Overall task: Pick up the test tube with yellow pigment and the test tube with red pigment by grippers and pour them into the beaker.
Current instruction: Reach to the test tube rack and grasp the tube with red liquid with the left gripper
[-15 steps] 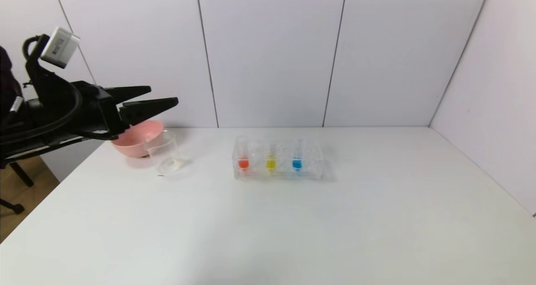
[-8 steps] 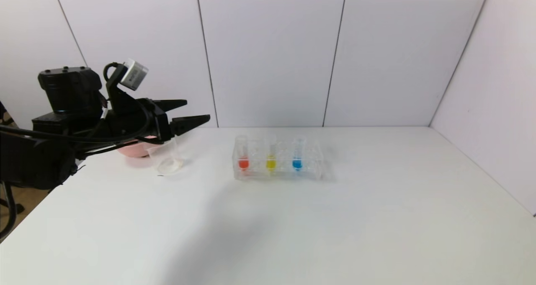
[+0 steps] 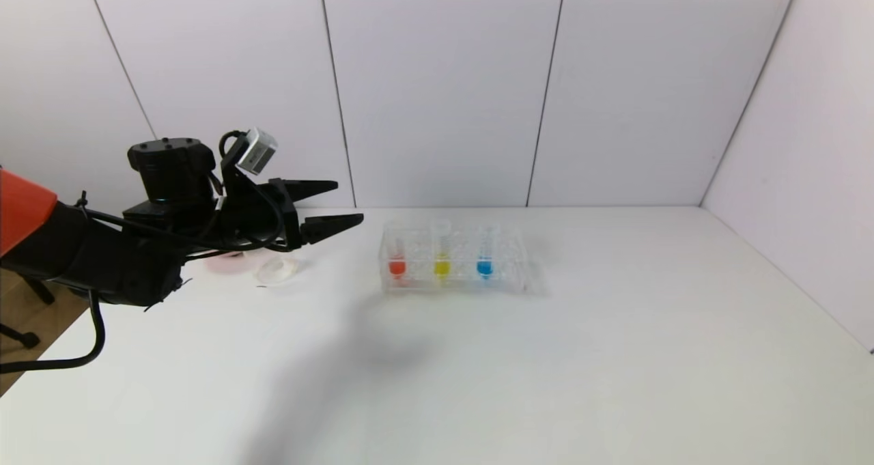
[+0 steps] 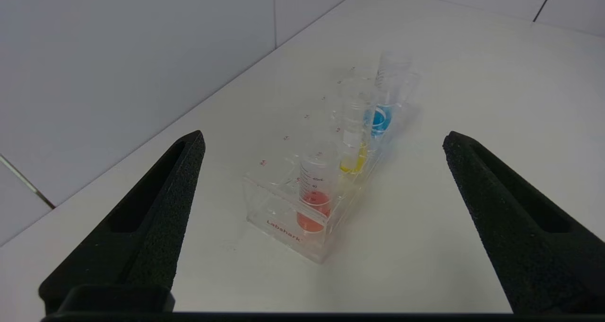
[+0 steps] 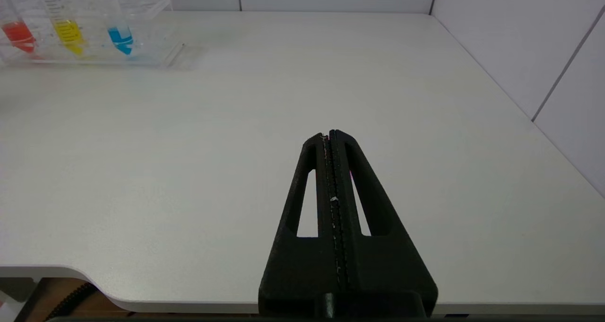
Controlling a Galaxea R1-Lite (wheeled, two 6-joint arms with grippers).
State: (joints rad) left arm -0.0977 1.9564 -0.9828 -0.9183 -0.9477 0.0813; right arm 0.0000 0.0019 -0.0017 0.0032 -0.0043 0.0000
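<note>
Straight ahead of the left end effector [image 3: 333, 205], whose fingers gape wide and empty, the test tube with red pigment [image 4: 314, 189] stands upright in the rack [image 3: 509, 284], nearest; right end effector [image 5: 332, 135] closed, farther

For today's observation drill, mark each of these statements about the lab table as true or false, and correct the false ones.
1. The left gripper has its jaws open and holds nothing. True.
2. The red tube is lifted out of the rack. False: it stands in the rack, as do the yellow tube and the blue tube.
3. In the head view the yellow tube stands between the red one and the blue one. True.
4. The right gripper has its jaws wide open over the rack. False: its jaws are shut, and it sits low by the table's near edge, away from the rack.
5. The red tube is the one nearest the left gripper. True.
</note>
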